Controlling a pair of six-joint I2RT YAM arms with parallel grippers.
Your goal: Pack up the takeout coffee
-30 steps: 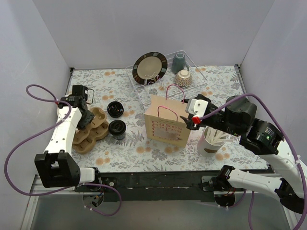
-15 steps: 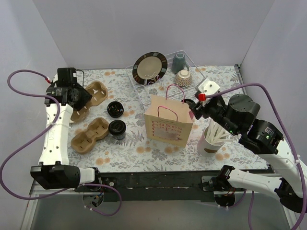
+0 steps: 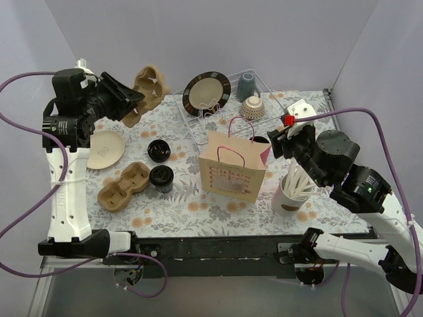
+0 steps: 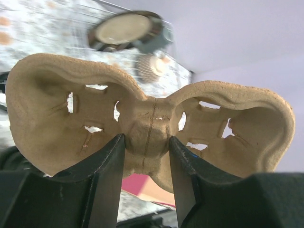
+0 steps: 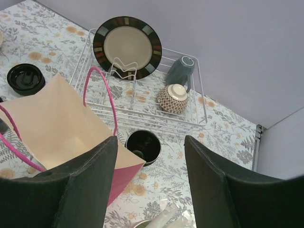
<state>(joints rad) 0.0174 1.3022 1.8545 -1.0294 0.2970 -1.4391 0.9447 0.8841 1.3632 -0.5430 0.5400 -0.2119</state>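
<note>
Top external view gives the count: three black takeout cups, two pulp cup carriers, one paper bag (image 3: 232, 170), one white cup of stirrers (image 3: 289, 193), one cream saucer (image 3: 104, 149), and one wire rack (image 3: 264, 96) holding a plate (image 3: 206, 93), a grey-blue mug (image 3: 246, 86) and a patterned bowl (image 3: 253, 107).

A rear cup (image 3: 158, 150) and a front cup (image 3: 161, 177) stand left of the table's (image 3: 198, 212) middle. They sit between the bag and the lying carrier (image 3: 123, 187), which rests near the left edge. The third cup (image 5: 143, 146) is open-topped and stands just behind the bag's right corner, in front of the rack. The stirrer cup is near the front right, and the saucer lies by the left edge.

The left arm stands tall over the left edge, its forearm upright and its wrist turned toward the rack. The left gripper (image 3: 129, 102) holds the raised carrier (image 3: 149, 87) in the air over the far left corner, tilted on edge. In the left wrist view its narrow-set fingers (image 4: 107, 180) pinch the carrier's central ridge, one on each side.

The right arm is bent over the table's right side, reaching inward. The right gripper (image 3: 274, 144) hangs above the bag's right rim, with its jaws wide and nothing between them.
</note>
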